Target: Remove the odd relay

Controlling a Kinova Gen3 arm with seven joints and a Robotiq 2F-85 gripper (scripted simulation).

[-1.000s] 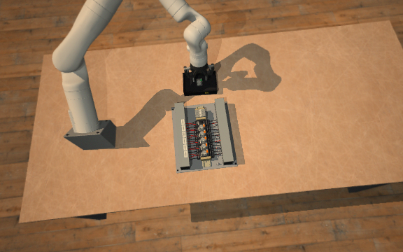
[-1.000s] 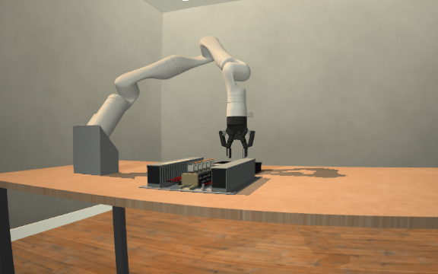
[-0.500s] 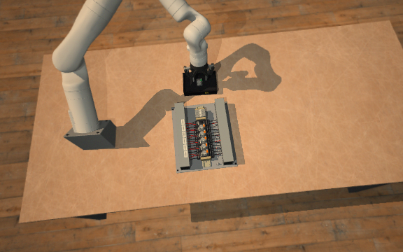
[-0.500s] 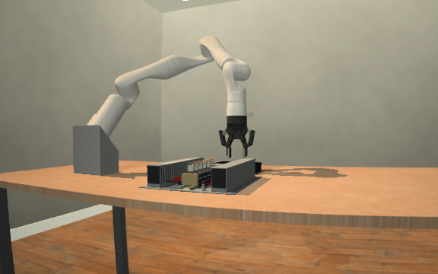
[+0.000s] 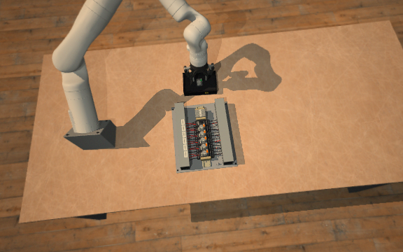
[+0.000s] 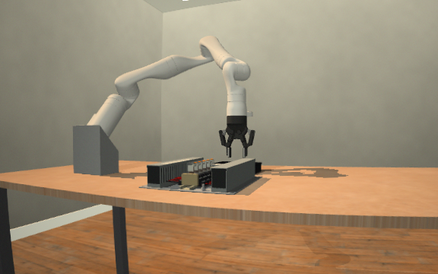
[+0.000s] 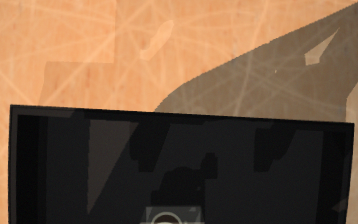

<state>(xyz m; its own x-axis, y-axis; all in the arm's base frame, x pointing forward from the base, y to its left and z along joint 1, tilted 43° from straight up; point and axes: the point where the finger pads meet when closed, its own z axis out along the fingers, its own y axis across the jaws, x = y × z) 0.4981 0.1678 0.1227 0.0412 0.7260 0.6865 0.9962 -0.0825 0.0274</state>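
Pincer (image 5: 199,80) (image 6: 236,153) part-wide, nothing between fingers, hovering above black parts tray (image 5: 188,88) (image 6: 258,167) (image 7: 180,117). Green-buttoned relay (image 5: 199,82) (image 7: 174,215) looks set down inside the tray, away from its walls, likely so the fingers have room to release; can't tell if upright. Other 5 relays (image 5: 203,138) (image 6: 204,164), orange buttons, sit in 1 row, no obvious lean. Relay panel (image 5: 194,165) (image 6: 234,175) flat on desk (image 5: 310,122) (image 6: 318,190). Probably just needs a straight-up retreat; drifting sideways could tip the relay.
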